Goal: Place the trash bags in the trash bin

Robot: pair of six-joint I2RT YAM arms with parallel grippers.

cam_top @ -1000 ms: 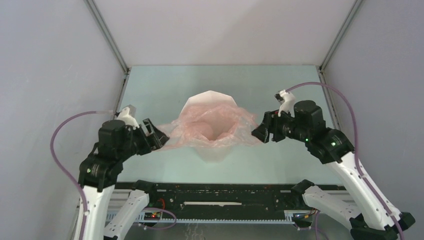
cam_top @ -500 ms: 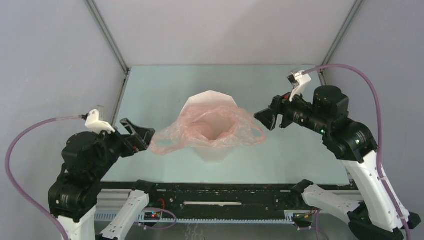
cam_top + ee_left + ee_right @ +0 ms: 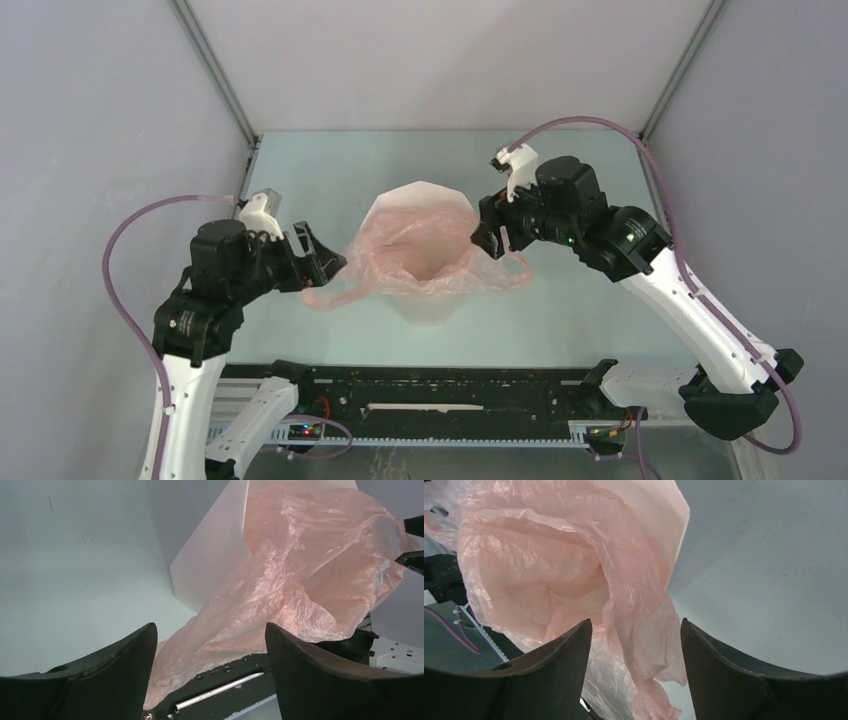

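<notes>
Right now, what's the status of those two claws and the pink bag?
Both open: left gripper, right gripper; neither holding. Pink trash bag draped into the trash bin mouth, handles hanging outside. Nothing blocking.

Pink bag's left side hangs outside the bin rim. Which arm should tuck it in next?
Left, probably. The left gripper is open beside that trailing part of the trash bag, and the plastic shows between its fingers in the wrist view. The right gripper, also open, sits across the trash bin.
</notes>
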